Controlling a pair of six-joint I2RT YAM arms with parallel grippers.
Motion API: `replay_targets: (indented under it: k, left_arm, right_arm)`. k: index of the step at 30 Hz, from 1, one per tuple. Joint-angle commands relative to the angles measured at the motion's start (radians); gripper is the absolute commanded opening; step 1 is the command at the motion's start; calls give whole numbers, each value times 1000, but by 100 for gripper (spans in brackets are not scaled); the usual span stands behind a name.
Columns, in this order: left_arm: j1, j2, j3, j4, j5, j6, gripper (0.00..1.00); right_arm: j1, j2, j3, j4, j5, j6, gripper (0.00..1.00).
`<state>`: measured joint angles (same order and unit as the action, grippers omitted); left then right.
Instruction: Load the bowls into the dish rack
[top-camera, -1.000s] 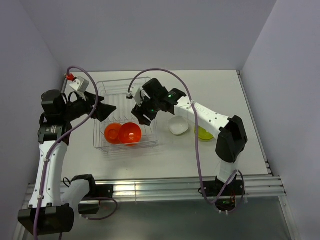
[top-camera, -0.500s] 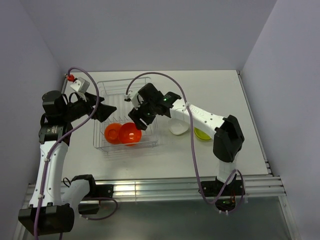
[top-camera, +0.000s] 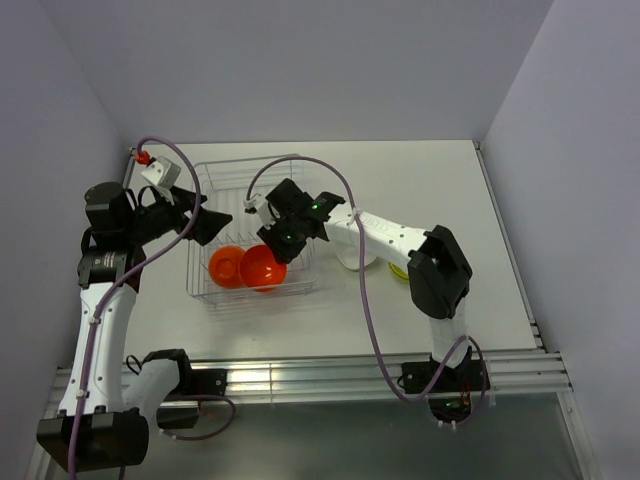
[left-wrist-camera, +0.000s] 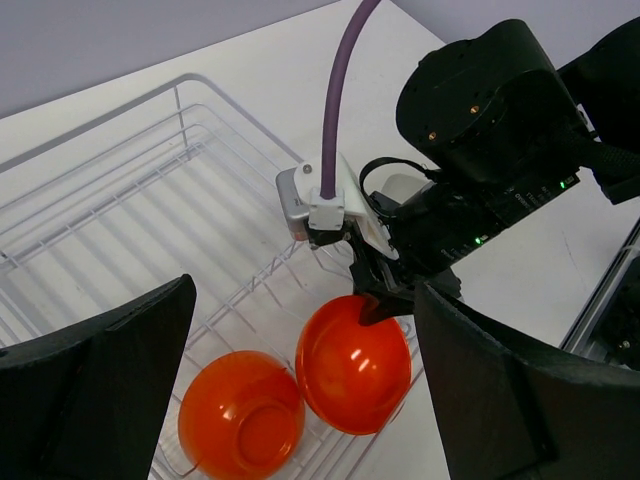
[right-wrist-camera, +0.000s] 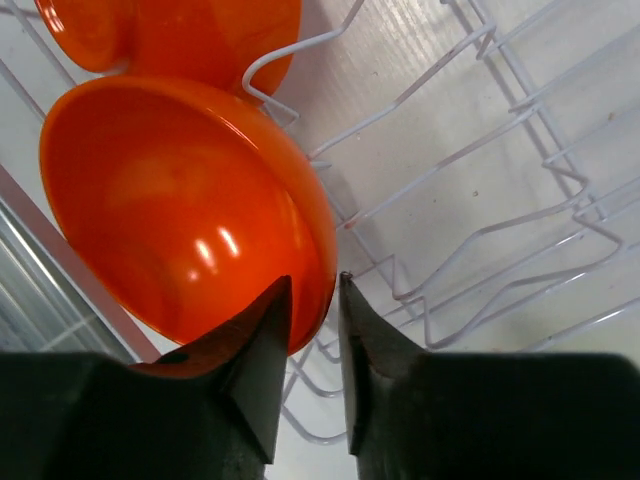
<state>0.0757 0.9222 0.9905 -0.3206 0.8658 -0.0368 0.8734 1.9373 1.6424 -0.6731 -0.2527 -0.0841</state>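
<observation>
The wire dish rack (top-camera: 215, 175) holds two orange bowls. One bowl (top-camera: 225, 265) lies upside down at its near left. The other orange bowl (top-camera: 262, 268) stands on edge beside it, and my right gripper (top-camera: 272, 250) is closing on its upper rim. In the right wrist view one fingertip (right-wrist-camera: 270, 310) lies inside this bowl (right-wrist-camera: 180, 200) and the other outside, over the rack wires (right-wrist-camera: 480, 200). My left gripper (top-camera: 215, 225) hangs open above the rack's left side, its fingers (left-wrist-camera: 100, 390) framing both orange bowls (left-wrist-camera: 352, 365). A white bowl (top-camera: 352, 262) and a green bowl (top-camera: 400, 270) sit right of the rack, partly hidden by the right arm.
The right arm's purple cable (top-camera: 300, 160) arcs over the rack's far side. The rack's far rows (left-wrist-camera: 120, 190) hold nothing. Grey walls close the table on the left, back and right.
My right gripper has come down from above the rack onto the standing orange bowl, and its jaws have narrowed on the rim. The left arm has stayed put.
</observation>
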Motion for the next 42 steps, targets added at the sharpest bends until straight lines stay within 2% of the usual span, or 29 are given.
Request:
replay_targets:
  k: [1, 6, 8, 14, 17, 20, 24, 28, 30, 32, 34, 38, 40, 42]
  left_arm:
    - [6, -26, 5, 5, -8, 26, 97]
    - [6, -26, 4, 2, 1, 66, 97]
    - [6, -23, 11, 0, 15, 72, 97]
    - [6, -13, 57, 31, 39, 130, 99]
    - [4, 0, 94, 23, 79, 211, 100]
    - [-4, 0, 119, -12, 95, 374, 99]
    - [-68, 9, 134, -46, 21, 526, 99]
    - [-122, 18, 137, -31, -25, 539, 99]
    - [-123, 14, 142, -35, 8, 543, 99]
    - [-125, 1, 152, -113, 83, 636, 99]
    - [-142, -19, 145, -179, 73, 685, 100]
    - [-195, -23, 129, -297, 30, 784, 97]
    - [-231, -28, 108, -304, -11, 767, 96]
    - [-260, -46, 59, -255, -22, 723, 96]
  right_arm:
    - [7, 6, 37, 15, 12, 30, 31]
    - [-2, -15, 39, 7, -13, 52, 5]
    - [-26, -32, 49, -9, -33, 67, 0]
    - [-137, -87, 109, -62, -184, 83, 0]
    - [-207, -116, 145, -95, -267, 83, 0]
    - [-255, -146, 168, -126, -345, 78, 0]
    - [-287, -227, 97, -42, -301, 183, 0]
    - [-287, -268, 19, 84, -209, 254, 0]
    - [-272, -245, 14, 81, -187, 257, 0]
    - [-267, -233, 13, 69, -181, 276, 0]
    - [-277, -238, 11, 75, -152, 280, 0]
    - [-356, -232, 27, 41, -165, 296, 0]
    - [-410, -244, 2, 40, -157, 302, 0]
    - [-468, -250, -56, 65, -244, 322, 0]
